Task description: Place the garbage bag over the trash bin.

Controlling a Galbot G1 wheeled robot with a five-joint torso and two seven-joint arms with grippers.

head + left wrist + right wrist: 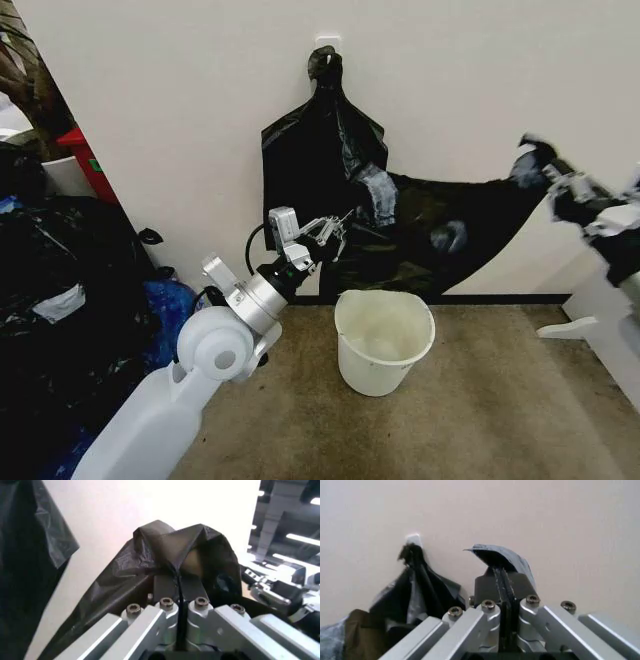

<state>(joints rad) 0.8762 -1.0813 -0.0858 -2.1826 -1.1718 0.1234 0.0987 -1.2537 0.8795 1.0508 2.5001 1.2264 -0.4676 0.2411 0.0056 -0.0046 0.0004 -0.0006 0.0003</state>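
Note:
The trash bin [385, 340] is a round white bucket standing upright on the carpet, its mouth uncovered. Above and behind it the garbage bag [450, 235] hangs as a glossy black sheet stretched between both grippers. My left gripper [338, 230] is shut on its left end, just above and left of the bin's rim. My right gripper [547, 168] is shut on its right end, higher and far to the right. In the left wrist view my left gripper [177, 580] pinches folded bag plastic [165, 547]. In the right wrist view my right gripper [501, 578] clamps a bag edge [495, 557].
A flat bunch of black bags [315, 150] hangs from a wall hook [327, 45] behind the stretched bag. A heap of stuffed black and blue bags [60, 300] and a red box [90, 160] fill the left side. A white stand foot [580, 322] sits at the right.

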